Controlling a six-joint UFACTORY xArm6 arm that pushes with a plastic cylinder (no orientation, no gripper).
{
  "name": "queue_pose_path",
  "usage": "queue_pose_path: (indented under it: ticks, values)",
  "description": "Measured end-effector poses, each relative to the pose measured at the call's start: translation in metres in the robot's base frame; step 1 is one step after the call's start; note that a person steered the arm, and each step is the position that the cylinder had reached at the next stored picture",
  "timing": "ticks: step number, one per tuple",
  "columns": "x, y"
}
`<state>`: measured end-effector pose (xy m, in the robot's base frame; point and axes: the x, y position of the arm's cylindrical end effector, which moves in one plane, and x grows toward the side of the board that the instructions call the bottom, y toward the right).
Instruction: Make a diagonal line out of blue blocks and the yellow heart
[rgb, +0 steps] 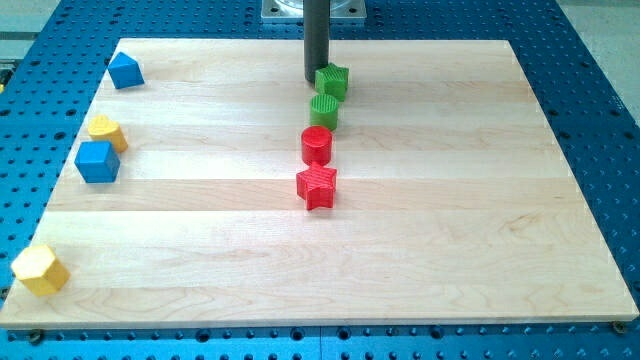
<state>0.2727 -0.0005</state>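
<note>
My tip (316, 82) is at the view's top centre, touching the left side of a green block (333, 80). The blue blocks are far off at the view's left: a blue triangle-like block (124, 71) near the top left corner and a blue cube (97, 161) lower down. A small yellow block (107, 131), which looks like the heart, sits just above and to the right of the blue cube, almost touching it. A yellow pentagon-like block (40, 269) lies near the bottom left corner.
Below the green block runs a vertical column: a green cylinder (324, 111), a red cylinder (316, 145) and a red star (317, 187). The wooden board (450, 250) lies on a blue perforated table (600, 120).
</note>
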Motion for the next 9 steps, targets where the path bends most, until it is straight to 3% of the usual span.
queue_pose_path:
  ticks: [2, 3, 4, 5, 6, 7, 8, 9]
  values:
    - [-0.032, 0.006]
    - [-0.036, 0.062]
    - [-0.035, 0.083]
    - [-0.035, -0.035]
    - [0.053, -0.097]
    - [0.166, -0.136]
    - [0.234, -0.23]
    - [0.207, -0.259]
